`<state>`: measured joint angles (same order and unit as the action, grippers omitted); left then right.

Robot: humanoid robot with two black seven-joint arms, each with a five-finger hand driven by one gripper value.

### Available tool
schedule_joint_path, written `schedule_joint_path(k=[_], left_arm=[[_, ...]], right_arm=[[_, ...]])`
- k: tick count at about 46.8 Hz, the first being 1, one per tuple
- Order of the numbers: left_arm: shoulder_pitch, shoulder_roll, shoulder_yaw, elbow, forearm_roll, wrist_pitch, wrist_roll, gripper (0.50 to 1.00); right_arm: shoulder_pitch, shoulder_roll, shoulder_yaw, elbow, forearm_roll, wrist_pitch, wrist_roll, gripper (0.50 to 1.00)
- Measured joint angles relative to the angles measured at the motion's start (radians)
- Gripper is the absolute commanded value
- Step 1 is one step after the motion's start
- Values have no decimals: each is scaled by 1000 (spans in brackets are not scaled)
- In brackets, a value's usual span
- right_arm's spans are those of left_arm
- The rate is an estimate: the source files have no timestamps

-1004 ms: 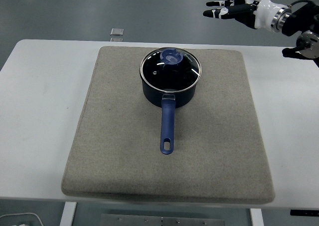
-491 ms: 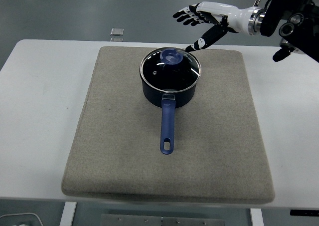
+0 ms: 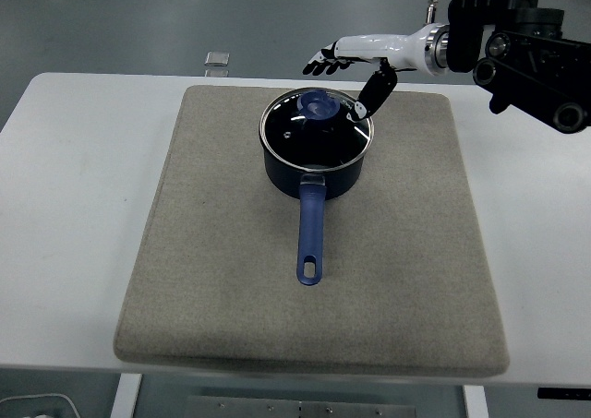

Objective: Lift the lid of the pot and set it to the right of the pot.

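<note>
A white table (image 3: 74,206) holds a grey felt mat (image 3: 212,289). On the mat's far half sits a dark blue pot (image 3: 312,164), its long blue handle (image 3: 311,233) pointing toward the near edge. The glass lid (image 3: 316,127) with its blue knob (image 3: 319,104) rests on the pot. Just beyond, the right hand (image 3: 355,63) hovers above the lid's far right rim, fingers spread and holding nothing.
</note>
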<state>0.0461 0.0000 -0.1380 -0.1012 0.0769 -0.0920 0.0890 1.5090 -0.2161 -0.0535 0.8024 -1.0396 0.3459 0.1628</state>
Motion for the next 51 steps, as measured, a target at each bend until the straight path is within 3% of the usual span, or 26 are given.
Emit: schedule_joint_path(k=[11,20,38,51], left_arm=[[0,0,0,0,0,0,0,1000],[0,0,0,0,0,0,0,1000],[0,0,0,0,0,0,0,1000],[0,0,0,0,0,0,0,1000]], right_arm=[[4,26,-8,-12,-31,-10,-2,889],[0,45,-16,-29,-33,-12,-2,809],[-9,49,-45,-33,-34,-33,-3,795],[-8,47,-45,-32,-34,-32,-3,742]])
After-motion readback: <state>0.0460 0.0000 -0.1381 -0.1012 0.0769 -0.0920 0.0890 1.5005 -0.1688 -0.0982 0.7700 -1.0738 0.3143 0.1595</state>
